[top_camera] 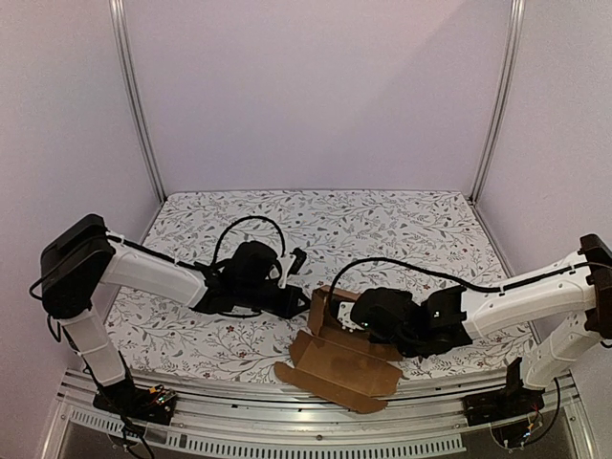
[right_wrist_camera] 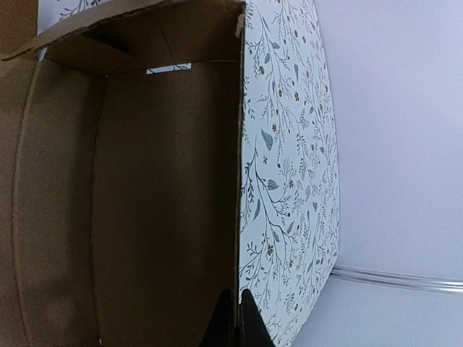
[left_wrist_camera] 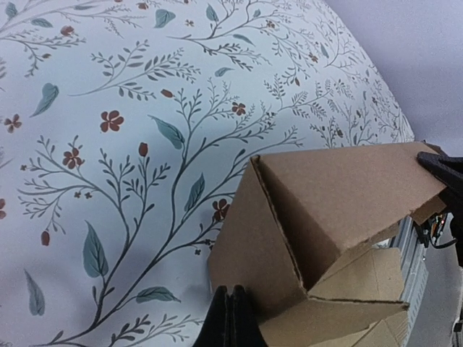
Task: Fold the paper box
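Observation:
The paper box [top_camera: 346, 368] is brown cardboard, partly folded, at the table's front middle, with its front flap lying flat toward the near edge. My left gripper [top_camera: 298, 304] is shut, and its tips [left_wrist_camera: 231, 293] are against the outside of the box's raised left wall [left_wrist_camera: 318, 210]; nothing shows between the fingers. My right gripper [top_camera: 342, 320] is shut on the edge of an upright box wall [right_wrist_camera: 145, 202]. That wall's thin edge runs down between the fingertips [right_wrist_camera: 237, 298]. The right wrist view looks into the dark inside of the box.
The table has a floral cloth [top_camera: 382, 225]. A metal rail [top_camera: 287, 411] runs along the near edge just beyond the box's front flap. Frame posts [top_camera: 134, 96] and purple walls close in the sides and back.

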Robot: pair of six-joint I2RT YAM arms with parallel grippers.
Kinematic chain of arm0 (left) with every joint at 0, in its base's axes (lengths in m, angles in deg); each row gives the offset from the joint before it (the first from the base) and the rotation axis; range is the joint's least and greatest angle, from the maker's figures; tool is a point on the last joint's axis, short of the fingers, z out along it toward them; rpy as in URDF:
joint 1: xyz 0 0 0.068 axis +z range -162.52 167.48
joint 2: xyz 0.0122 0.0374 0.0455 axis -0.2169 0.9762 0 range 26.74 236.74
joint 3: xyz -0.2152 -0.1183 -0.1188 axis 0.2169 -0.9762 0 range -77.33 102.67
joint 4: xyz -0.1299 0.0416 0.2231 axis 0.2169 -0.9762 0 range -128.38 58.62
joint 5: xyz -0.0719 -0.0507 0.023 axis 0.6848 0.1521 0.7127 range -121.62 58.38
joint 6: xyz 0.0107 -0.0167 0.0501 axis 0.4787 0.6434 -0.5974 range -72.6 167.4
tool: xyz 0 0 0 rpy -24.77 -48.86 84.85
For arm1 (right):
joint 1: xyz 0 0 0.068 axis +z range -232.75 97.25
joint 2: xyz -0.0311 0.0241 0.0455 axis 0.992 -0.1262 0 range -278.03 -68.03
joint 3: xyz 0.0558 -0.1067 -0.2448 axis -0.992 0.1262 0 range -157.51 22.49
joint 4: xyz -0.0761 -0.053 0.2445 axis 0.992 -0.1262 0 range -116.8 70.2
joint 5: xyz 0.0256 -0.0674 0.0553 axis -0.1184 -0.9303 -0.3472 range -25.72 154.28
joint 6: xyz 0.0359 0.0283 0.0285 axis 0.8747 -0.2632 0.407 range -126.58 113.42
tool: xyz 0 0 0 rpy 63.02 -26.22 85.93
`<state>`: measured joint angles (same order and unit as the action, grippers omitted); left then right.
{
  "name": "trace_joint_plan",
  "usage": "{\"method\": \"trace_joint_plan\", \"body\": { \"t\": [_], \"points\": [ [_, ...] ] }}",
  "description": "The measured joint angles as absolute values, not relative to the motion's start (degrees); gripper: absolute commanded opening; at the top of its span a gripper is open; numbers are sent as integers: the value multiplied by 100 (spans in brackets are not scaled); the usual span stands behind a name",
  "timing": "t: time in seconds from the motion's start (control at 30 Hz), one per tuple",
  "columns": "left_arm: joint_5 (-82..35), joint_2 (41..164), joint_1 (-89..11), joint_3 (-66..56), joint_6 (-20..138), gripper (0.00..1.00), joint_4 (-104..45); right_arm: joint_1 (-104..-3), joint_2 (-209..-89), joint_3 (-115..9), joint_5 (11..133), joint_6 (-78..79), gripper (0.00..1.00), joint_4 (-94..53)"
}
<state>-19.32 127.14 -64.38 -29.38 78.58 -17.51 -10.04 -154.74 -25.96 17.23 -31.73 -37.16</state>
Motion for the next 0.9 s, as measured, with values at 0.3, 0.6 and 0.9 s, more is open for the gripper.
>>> {"method": "trace_joint_plan", "body": {
  "t": [0.3, 0.6, 0.9],
  "points": [
    [-2164, 12695, -6576, -3058, 7895, 0, -1762, -770, -15481, -2425, 1478, -3151, 0, -3730],
    [-2474, 12439, -6812, -3277, 7895, 0, -1758, -375, -15623, -2294, 1026, -3164, 0, -3585],
    [-2776, 12076, -6973, -3605, 7911, 0, -1760, -174, -15890, -2288, 390, -3215, 0, -3338]
  ]
}}
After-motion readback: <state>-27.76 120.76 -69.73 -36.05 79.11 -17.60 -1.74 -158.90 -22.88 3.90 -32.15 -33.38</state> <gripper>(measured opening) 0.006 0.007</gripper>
